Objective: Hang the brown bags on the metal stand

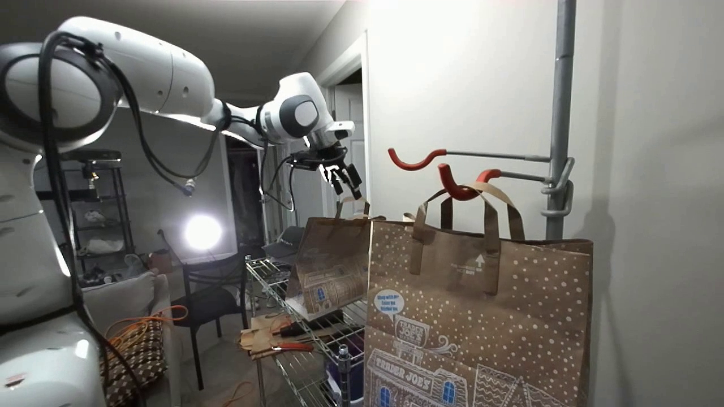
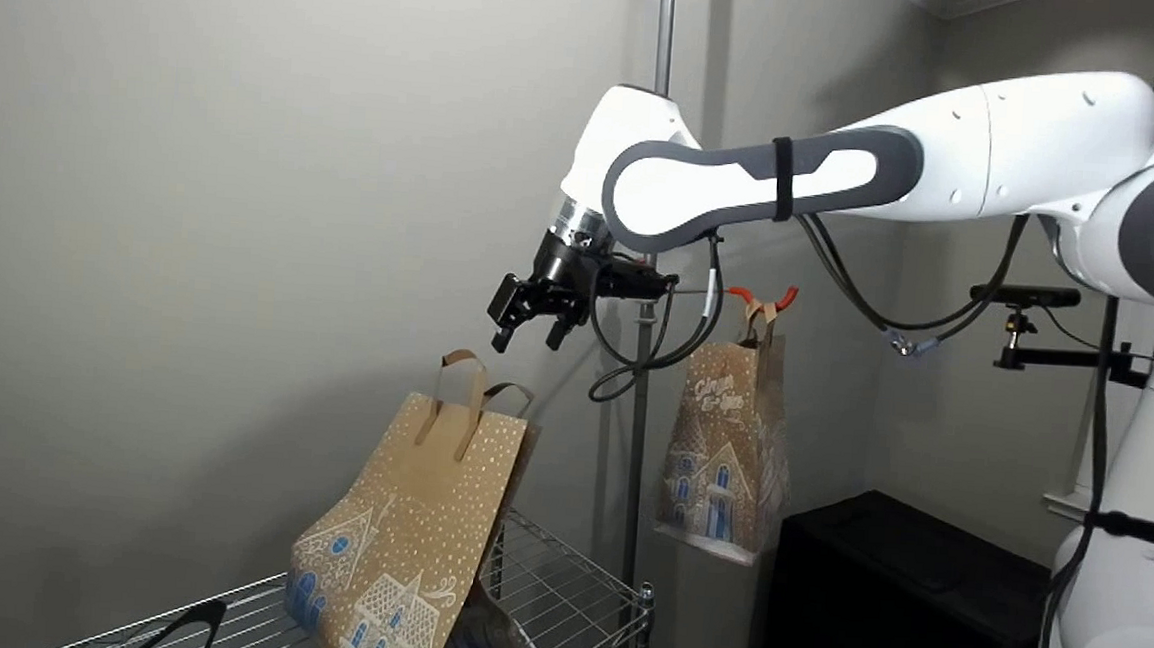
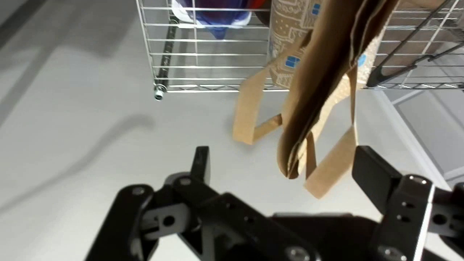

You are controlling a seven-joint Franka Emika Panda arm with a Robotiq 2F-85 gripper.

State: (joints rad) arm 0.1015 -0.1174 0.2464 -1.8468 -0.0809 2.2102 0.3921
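Note:
One brown bag point(image 1: 481, 322) point(image 2: 724, 453) hangs by its handles from a red curved hook point(image 1: 461, 191) of the metal stand point(image 1: 560, 102) point(image 2: 641, 418). Beside it, a farther red hook point(image 1: 416, 165) carries nothing. Another brown bag point(image 1: 334, 271) point(image 2: 424, 525) point(image 3: 315, 83) leans tilted on the wire rack, its two handles point(image 2: 473, 388) standing up. My gripper point(image 1: 347, 193) point(image 2: 528, 340) point(image 3: 284, 159) is open above this tilted bag, empty-handed. In the wrist view a bag handle point(image 3: 331, 163) lies close to the right finger point(image 3: 377, 174); whether they touch I cannot tell.
The wire shelf rack point(image 1: 283, 297) point(image 2: 571, 589) point(image 3: 214, 87) runs along the wall below the gripper. A purple item point(image 3: 217, 14) sits on its lower part. A black cabinet point(image 2: 902, 584) stands beyond the hanging bag. A dark chair point(image 1: 212, 302) is behind the rack.

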